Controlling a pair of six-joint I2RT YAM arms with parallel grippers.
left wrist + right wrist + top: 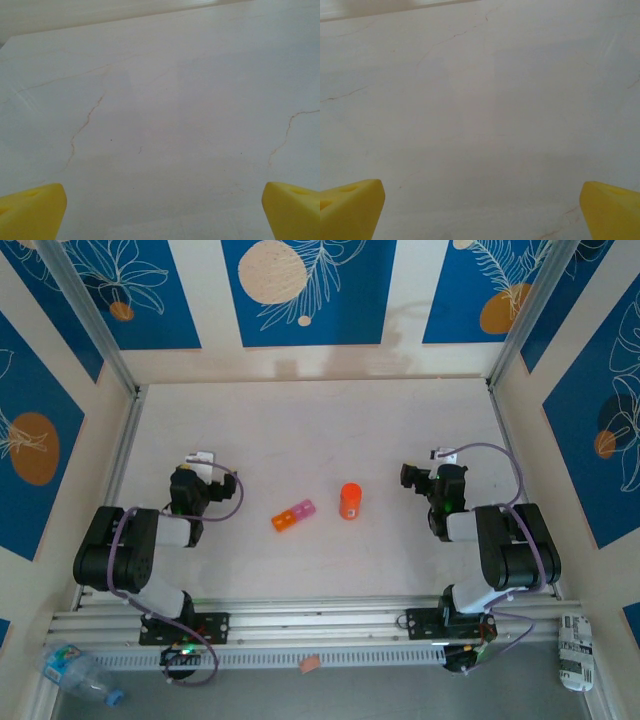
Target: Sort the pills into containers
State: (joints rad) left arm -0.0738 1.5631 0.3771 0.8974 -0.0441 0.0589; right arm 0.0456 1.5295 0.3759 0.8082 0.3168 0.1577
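Plastic containers (293,515), likely light, rigid, skid-prone on the table (300,430); pinch across the strip's narrow width; left gripper (161,212) and right gripper (480,211) both spread wide, empty.

Pale marbled table (300,430) with thin brown veins (86,122) across the surface. Small orange bottle (349,501) stands upright near the middle of the table. Blue wall panels (300,290) with white leaf outlines and peach circles on the back and both sides, metal posts (90,315) in the corners. Aluminium rail (320,625) along the near edge. Past it, a clear water bottle (75,673) lies at bottom left, a small pink scrap (309,664) mid, and a crumpled white container (573,648) at bottom right.
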